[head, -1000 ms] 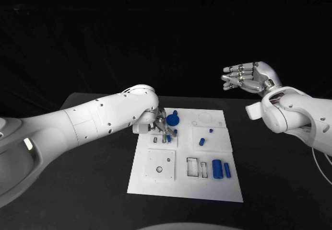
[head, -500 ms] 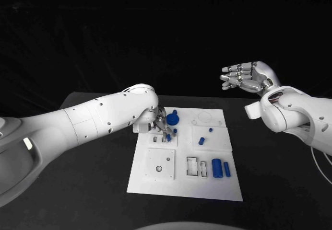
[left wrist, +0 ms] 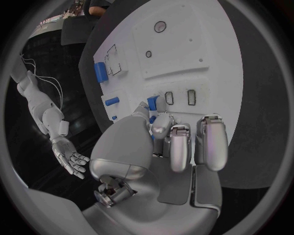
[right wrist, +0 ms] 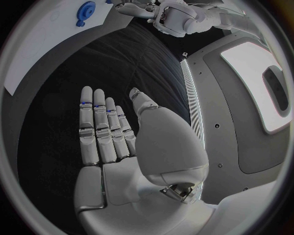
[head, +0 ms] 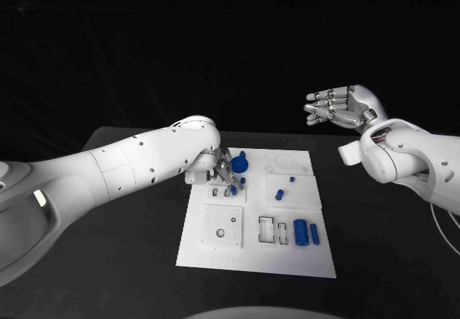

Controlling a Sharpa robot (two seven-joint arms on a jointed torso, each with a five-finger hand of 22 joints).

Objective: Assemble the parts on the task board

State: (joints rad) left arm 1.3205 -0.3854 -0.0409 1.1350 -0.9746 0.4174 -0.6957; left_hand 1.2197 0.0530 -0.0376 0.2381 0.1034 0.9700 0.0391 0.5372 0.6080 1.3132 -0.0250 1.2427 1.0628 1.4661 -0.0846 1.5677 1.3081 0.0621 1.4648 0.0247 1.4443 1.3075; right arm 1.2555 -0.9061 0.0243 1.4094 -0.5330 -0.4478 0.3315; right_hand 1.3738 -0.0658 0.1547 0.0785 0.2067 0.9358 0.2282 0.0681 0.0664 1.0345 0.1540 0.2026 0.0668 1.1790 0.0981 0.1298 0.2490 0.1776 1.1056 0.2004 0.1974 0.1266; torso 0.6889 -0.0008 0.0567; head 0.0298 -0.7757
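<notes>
From the head view I read no brand, label or writing on the task board (head: pixel 257 256) or on my arms. My left hand (head: pixel 221 174) is low over the board's far left section, fingers pointing down, with a small blue peg (head: pixel 233 191) at its fingertips beside two narrow slots; my forearm covers most of the hand. A blue gear-shaped part (head: pixel 238 160) lies just beyond that hand on the board's far edge. A small blue part (head: pixel 279 195) sits in the middle right panel, and two blue cylinders (head: pixel 306 233) lie side by side at the near right, next to two rectangular cut-outs. My right hand (head: pixel 340 106) is raised well clear of the board at the right, palm turned inward, fingers close together and loosely bent, holding nothing. In the left wrist view, no writing is legible; my left hand (left wrist: pixel 165 147) has its thumb and one finger closed on the small blue peg (left wrist: pixel 152 104), tip at the board surface beside the two slots, while the other fingers are curled. In the right wrist view, again no markings; my right hand (right wrist: pixel 116 142) is flat, fingers extended and close together, empty, above the dark table (right wrist: pixel 141 63), with the gear-shaped part (right wrist: pixel 85 11) far off on the board.
</notes>
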